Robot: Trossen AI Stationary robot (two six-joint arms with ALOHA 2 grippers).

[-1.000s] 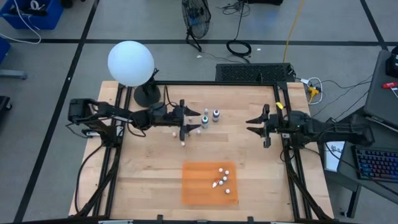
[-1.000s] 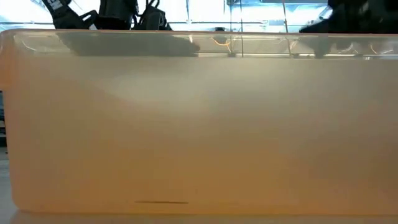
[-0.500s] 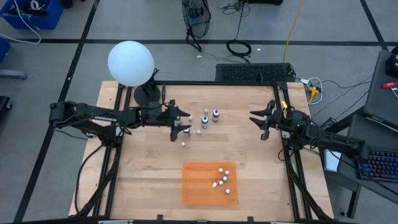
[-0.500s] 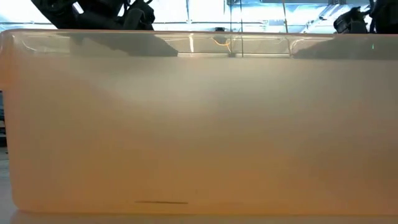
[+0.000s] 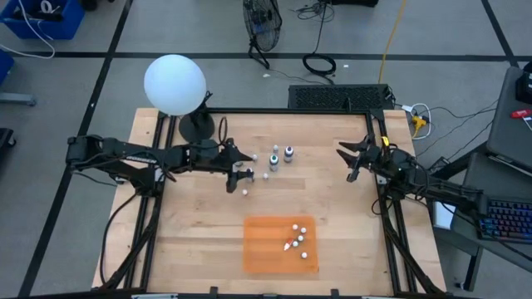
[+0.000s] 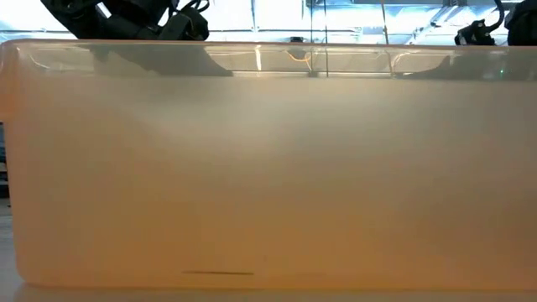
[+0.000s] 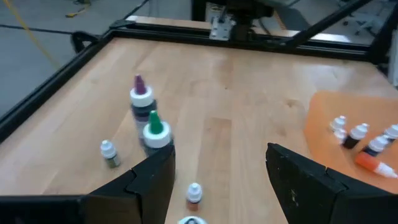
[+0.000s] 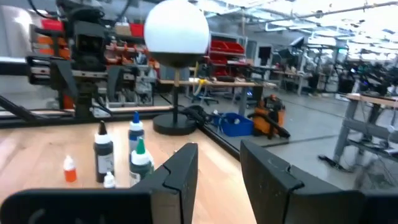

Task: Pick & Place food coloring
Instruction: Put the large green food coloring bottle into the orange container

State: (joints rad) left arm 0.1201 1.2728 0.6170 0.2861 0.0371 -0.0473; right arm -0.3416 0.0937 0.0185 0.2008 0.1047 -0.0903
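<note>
The left gripper [image 5: 238, 172] reaches over the rear-left part of the wooden tabletop [image 5: 199, 228], its jaws open with nothing between them; from its wrist view the two dark fingers [image 7: 152, 180] stand well apart over bare wood, with a small white-capped dropper [image 7: 194, 192] on the tabletop between and just ahead of them. Just beside that gripper in the high view lies a tiny white dropper [image 5: 245, 192]. Farther toward the middle of the rear edge stands a loose cluster of bottles [image 5: 274, 158]: in the left wrist view a purple-tipped bottle [image 7: 140, 98] stands upright behind a green-tipped bottle [image 7: 154, 132], and a smaller white-capped one [image 7: 109, 153] stands apart to one side. The right gripper [image 5: 355, 159] hangs near the rear-right edge of the tabletop, well apart from every bottle, its jaws parted and empty; its fingers [image 8: 182, 169] frame a far view of the same cluster and a white globe lamp [image 8: 176, 28]. On the orange mat [image 5: 262, 249] at the front of the tabletop lies a group of small droppers [image 5: 298, 237], close together near its right side. The globe lamp [image 5: 174, 85] stands at the rear-left corner. In the low view, a pale translucent wall [image 6: 268, 168] blocks nearly everything.
</note>
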